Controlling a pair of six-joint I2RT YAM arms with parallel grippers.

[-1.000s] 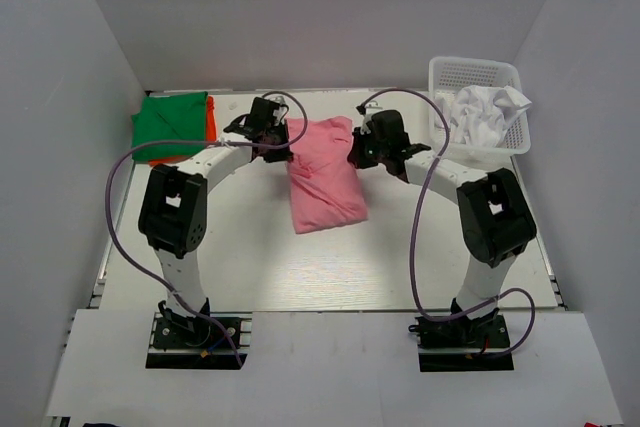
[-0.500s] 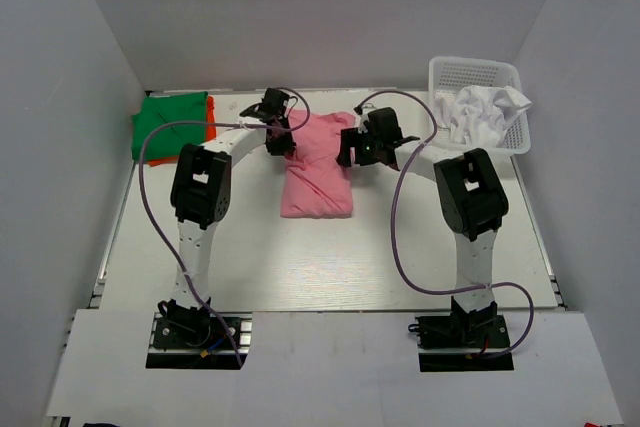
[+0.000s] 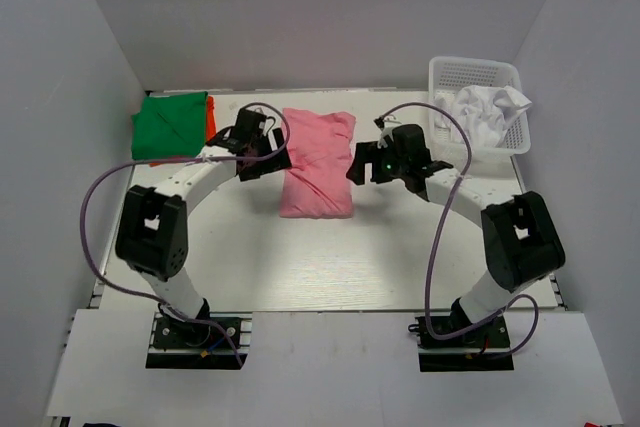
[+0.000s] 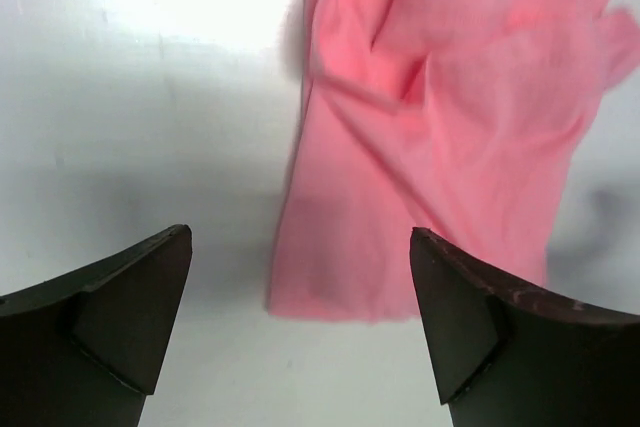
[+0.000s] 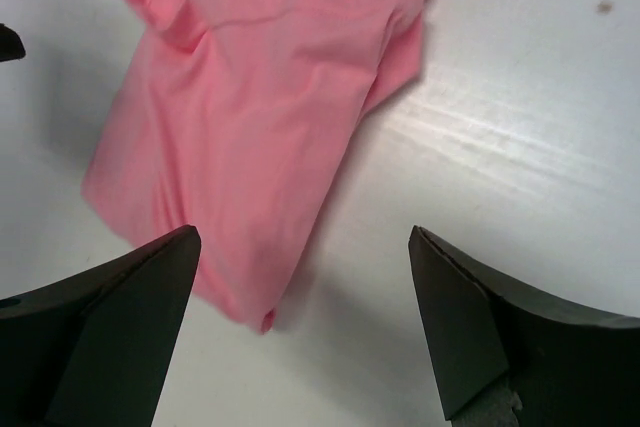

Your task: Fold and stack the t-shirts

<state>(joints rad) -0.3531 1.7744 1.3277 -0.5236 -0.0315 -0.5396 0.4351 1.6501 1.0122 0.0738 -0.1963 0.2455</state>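
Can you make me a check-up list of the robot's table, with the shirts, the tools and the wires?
Surface: white table.
Job's things: pink t-shirt folded, mid-table; green t-shirt in the far left corner, orange t-shirt peeking out at its edge; white t-shirts crumpled in the basket, far right.
Clutter: nothing seen.
Grippers: left tool open at the pink shirt's left side; right tool open at its right side; neither holds cloth.
Cables: purple cables loop from each arm.
Surroundings: plain walls on three sides.
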